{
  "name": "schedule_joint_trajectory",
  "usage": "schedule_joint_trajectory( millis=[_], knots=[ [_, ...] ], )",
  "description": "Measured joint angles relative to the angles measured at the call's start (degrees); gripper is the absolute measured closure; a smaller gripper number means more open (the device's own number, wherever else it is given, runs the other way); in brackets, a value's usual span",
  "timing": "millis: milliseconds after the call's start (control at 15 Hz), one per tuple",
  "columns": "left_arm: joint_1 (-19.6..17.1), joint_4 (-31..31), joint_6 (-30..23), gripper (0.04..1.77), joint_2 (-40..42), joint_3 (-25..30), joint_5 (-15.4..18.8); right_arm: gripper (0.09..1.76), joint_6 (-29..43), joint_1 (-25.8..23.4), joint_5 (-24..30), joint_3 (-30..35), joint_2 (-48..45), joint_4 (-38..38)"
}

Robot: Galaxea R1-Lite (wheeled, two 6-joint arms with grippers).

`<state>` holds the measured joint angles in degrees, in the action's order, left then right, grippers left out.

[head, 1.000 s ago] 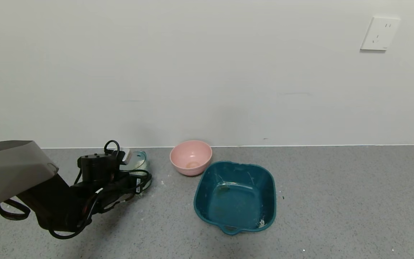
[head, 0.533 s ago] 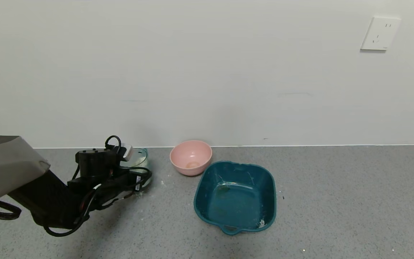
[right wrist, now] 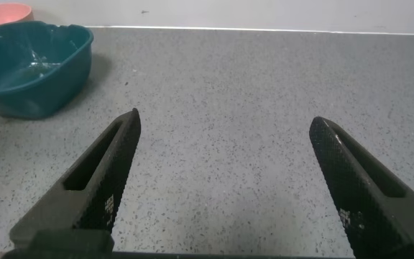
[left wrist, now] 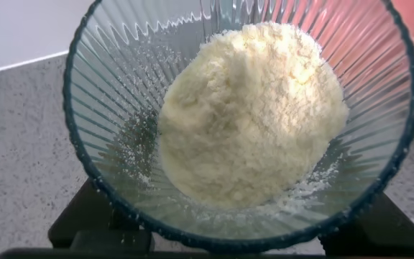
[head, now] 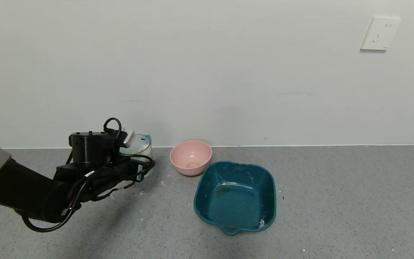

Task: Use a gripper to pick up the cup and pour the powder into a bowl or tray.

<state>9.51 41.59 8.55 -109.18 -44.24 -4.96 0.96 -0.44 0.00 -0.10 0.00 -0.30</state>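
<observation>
My left gripper (head: 140, 167) is shut on the ribbed pale blue-green cup (head: 141, 149) and holds it lifted above the grey counter at the left, near the wall. In the left wrist view the cup (left wrist: 106, 108) fills the picture, upright, with a heap of white powder (left wrist: 250, 115) inside. The dark teal tray (head: 201, 187) sits on the counter to the right of the cup, with only specks of powder in a near corner. My right gripper (right wrist: 225, 180) is open and empty over bare counter, out of the head view; the tray (right wrist: 31, 65) shows far off there.
A small round pink bowl (head: 191, 157) stands between the cup and the tray, close to the wall. White powder specks lie on the counter (head: 336, 201) below the cup. A wall socket (head: 379, 33) is high on the right.
My left gripper has risen with the cup, lifting it off the counter, and the arm has drawn back slightly to the left. The tray and pink bowl have not moved.
</observation>
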Motion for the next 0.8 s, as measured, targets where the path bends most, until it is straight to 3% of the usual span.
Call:
schedule_joint_trajectory(
  millis=[267,800],
  knots=[
    [4.8,-5.0,0.2,0.52,4.5,-1.4,-3.5,0.14,0.0,0.0,0.0,0.0,0.0,0.0],
    [17.6,-13.8,1.9,0.52,9.4,-6.6,-15.5,0.14,0.0,0.0,0.0,0.0,0.0,0.0]
  ],
)
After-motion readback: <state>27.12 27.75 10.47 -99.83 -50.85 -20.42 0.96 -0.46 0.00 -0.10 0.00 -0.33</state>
